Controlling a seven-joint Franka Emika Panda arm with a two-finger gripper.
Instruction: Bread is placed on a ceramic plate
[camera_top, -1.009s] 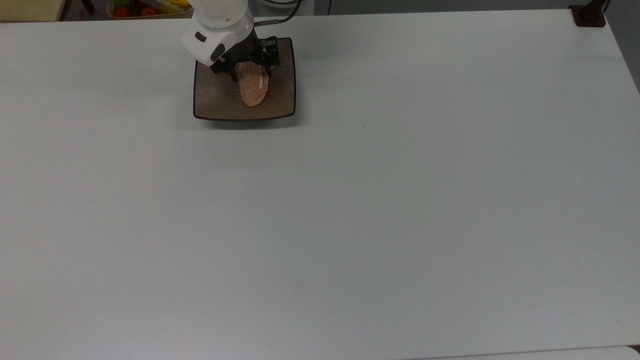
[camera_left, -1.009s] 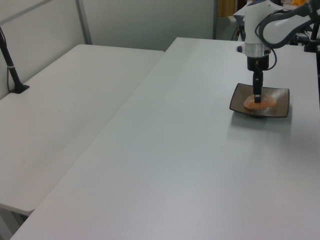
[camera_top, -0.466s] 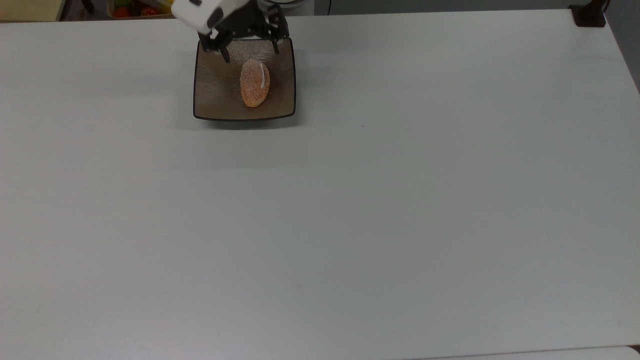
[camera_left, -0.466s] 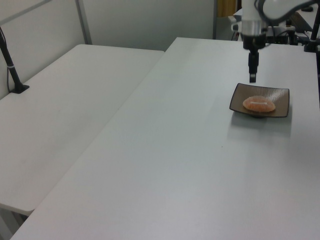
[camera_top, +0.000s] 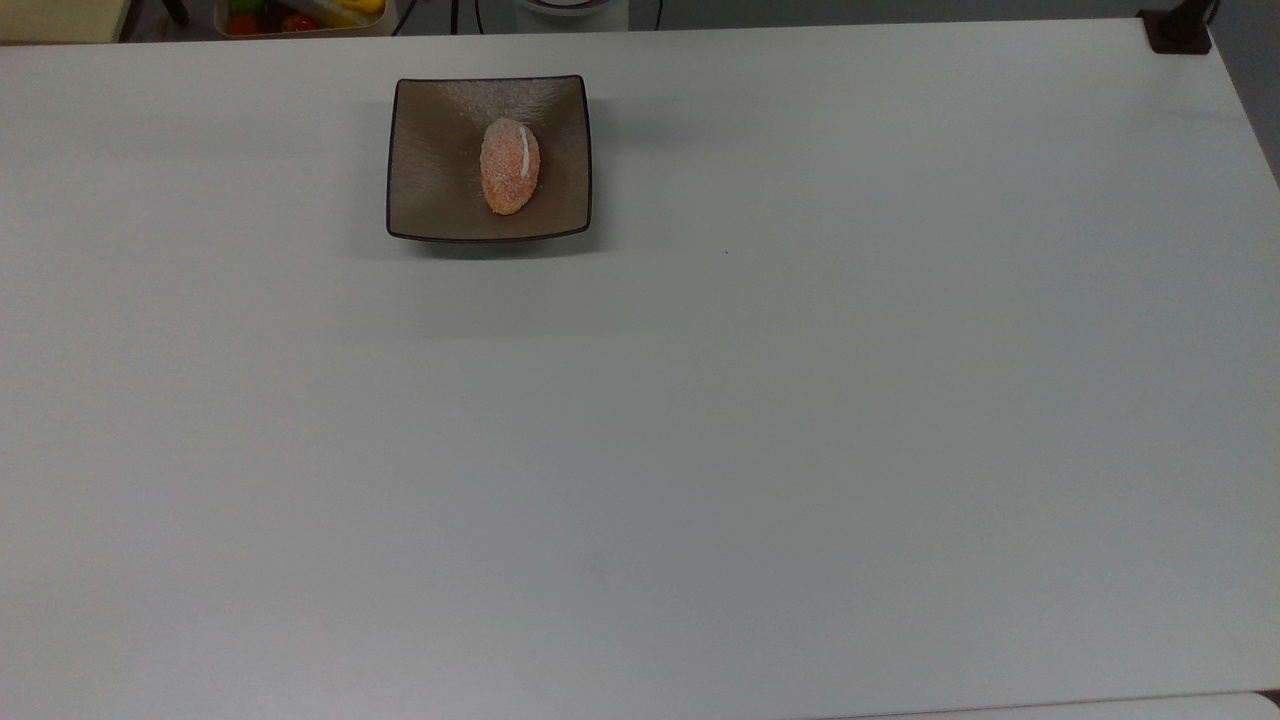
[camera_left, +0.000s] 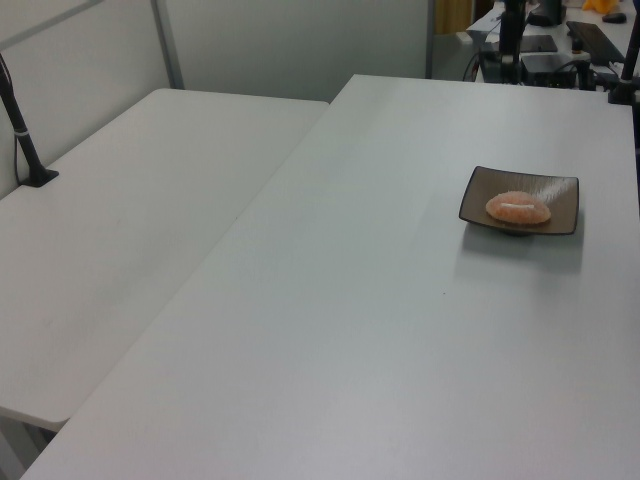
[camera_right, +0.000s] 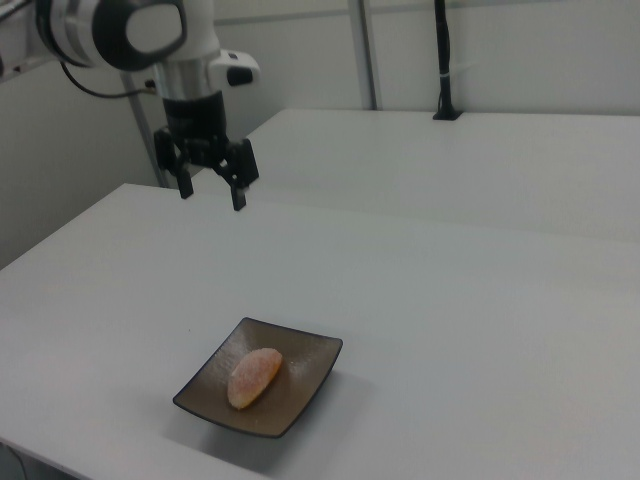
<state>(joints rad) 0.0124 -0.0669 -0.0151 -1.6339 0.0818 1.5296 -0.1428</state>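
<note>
Okay, we are seeing the bread (camera_top: 510, 166) lying flat in the concave centre of the ceramic plate (camera_top: 430, 190), white slit facing the top view's right, and the plate is sitting on the white bench (camera_top: 700, 420) near its far edge in the top view. In the right view we are noting the end effector (camera_right: 211, 188) hanging high above the bench, well apart from the plate, with its fingers spread wide and gripping nothing.
</note>
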